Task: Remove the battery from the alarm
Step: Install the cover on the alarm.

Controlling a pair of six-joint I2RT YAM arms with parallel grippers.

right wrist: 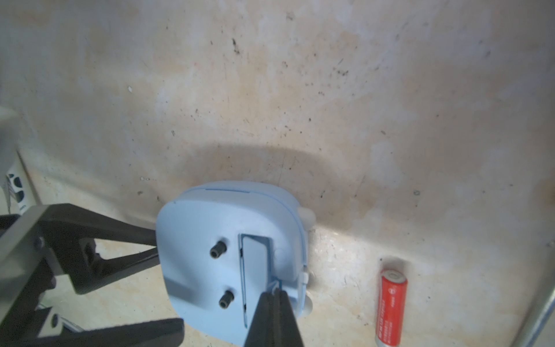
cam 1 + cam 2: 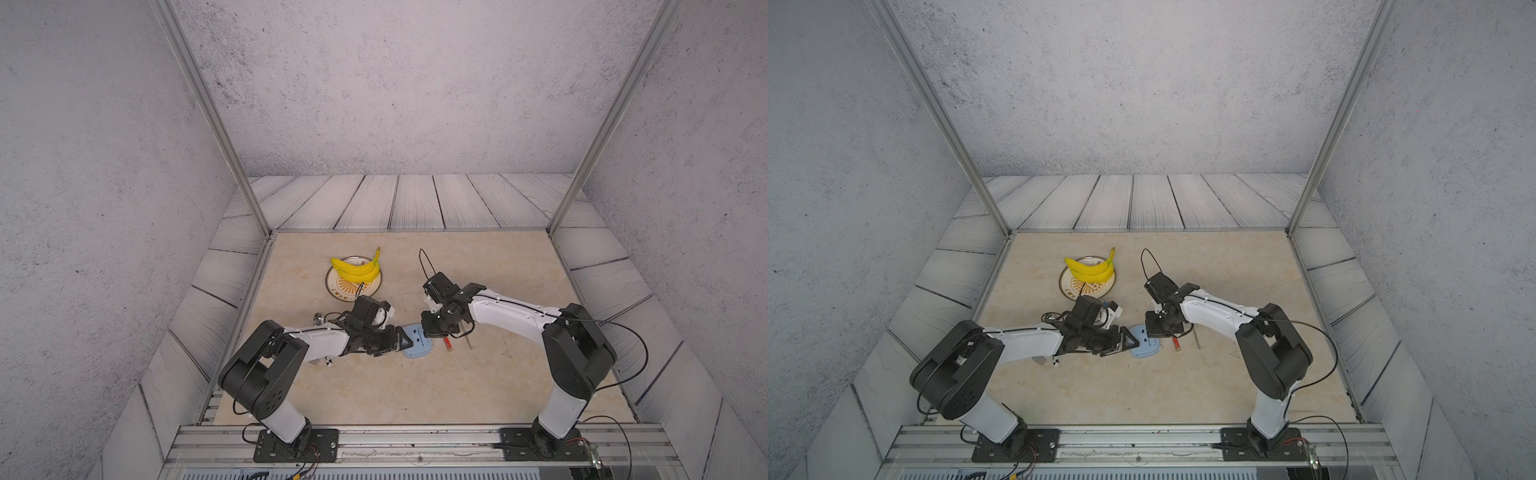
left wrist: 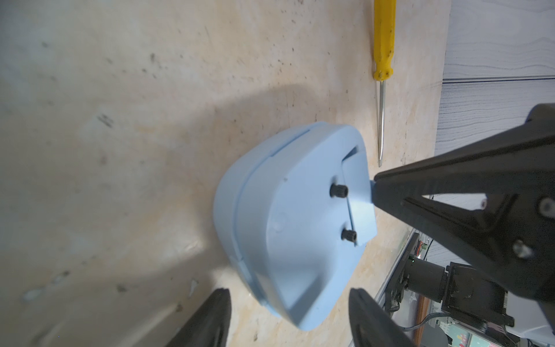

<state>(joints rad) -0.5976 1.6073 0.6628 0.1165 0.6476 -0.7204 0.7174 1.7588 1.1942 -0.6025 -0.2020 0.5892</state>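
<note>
judged the battery (image 1: 390, 309) light, hard, slick and prone to roll; best pinched across its red barrel. found it free on the table (image 1: 330, 90), outside the alarm (image 1: 210, 228), just beside the right pincer (image 1: 274, 296). saw that pincer fully closed, holding nothing, tips pressed on the compartment cover (image 1: 255, 261) of the blue back. noted the left pincer (image 3: 288, 300) partly open, fingers (image 3: 210, 318) flanking the alarm's near end, one finger seemingly against its side, no clamp apparent.

One each: alarm (image 2: 416, 345), battery (image 1: 390, 306), screwdriver (image 3: 383, 45), plate (image 2: 344, 291), banana bunch (image 2: 356, 268).
</note>
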